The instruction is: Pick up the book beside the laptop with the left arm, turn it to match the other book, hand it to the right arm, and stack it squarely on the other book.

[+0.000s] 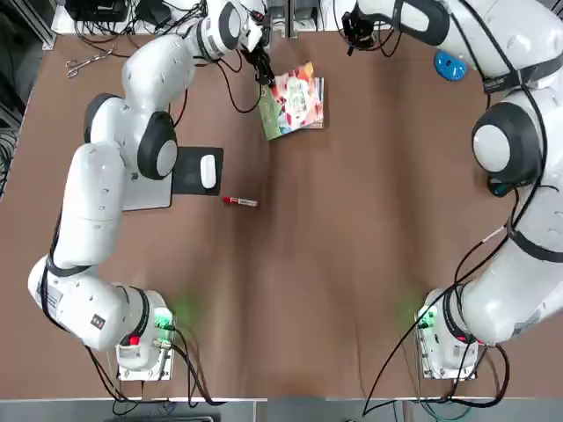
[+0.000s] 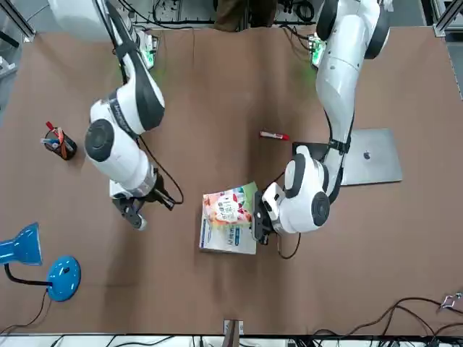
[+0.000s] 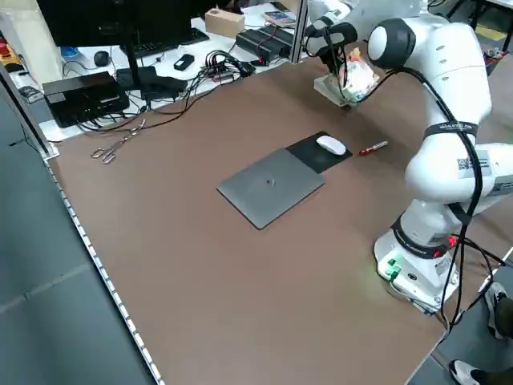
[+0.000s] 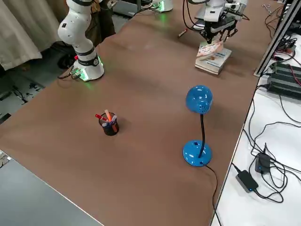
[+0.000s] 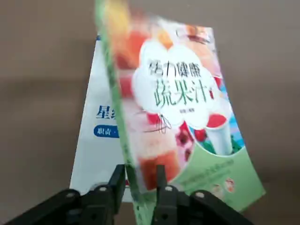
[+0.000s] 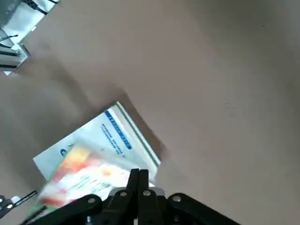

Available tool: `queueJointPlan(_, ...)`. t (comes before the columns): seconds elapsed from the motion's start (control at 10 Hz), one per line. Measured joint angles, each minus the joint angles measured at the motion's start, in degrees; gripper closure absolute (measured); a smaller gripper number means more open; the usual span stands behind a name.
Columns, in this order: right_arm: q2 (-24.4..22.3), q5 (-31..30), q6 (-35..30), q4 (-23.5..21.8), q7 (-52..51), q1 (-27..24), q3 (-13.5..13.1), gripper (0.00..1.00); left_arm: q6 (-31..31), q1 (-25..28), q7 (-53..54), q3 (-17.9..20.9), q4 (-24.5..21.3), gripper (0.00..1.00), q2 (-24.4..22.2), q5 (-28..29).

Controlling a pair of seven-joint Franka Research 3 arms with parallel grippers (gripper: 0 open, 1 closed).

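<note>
Top view: the book [image 1: 296,95] lies askew over the other book [image 1: 318,98], out at 1 o'clock from the laptop [image 1: 148,192]. The left hand [image 1: 266,81] is at its 10 o'clock edge, while the right hand [image 1: 354,42] waits apart toward 2 o'clock, presumably leaving room for the placement.

Front view: the white cover shows at 6 o'clock beneath the colourful one, so the pair is stacked but not square. The left hand is at 3 o'clock; the right hand hangs at 9 o'clock, well apart from both books.

Left side view: the laptop lies on the surface [image 3: 232,265] at 7 o'clock from the books, beside the mouse pad [image 3: 319,151].

Right side view: the colourful book looks tilted, its raised part toward the left hand at 1 o'clock, as if propped there while it settles.

Left wrist view: the left hand is open, with the green spine edge between its fingers; no firm grip shows. It is probably letting go.

Right wrist view: the right hand is closed on nothing. It would probably need to open for a handover, or could stay closed to nudge the edges square.
</note>
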Motion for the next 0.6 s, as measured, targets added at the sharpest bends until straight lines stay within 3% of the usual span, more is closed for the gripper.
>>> queueJointPlan(0.1,0.8,0.0,0.4,0.4,0.3,0.4,0.0,0.97,0.5,-0.5,0.0,0.0,0.0,0.4,0.2,0.0)
queueJointPlan(0.6,1.8,0.0,1.9,0.7,0.7,1.3,0.0,0.98,2.2,-0.4,0.2,0.6,1.2,0.31,-0.3,0.0)
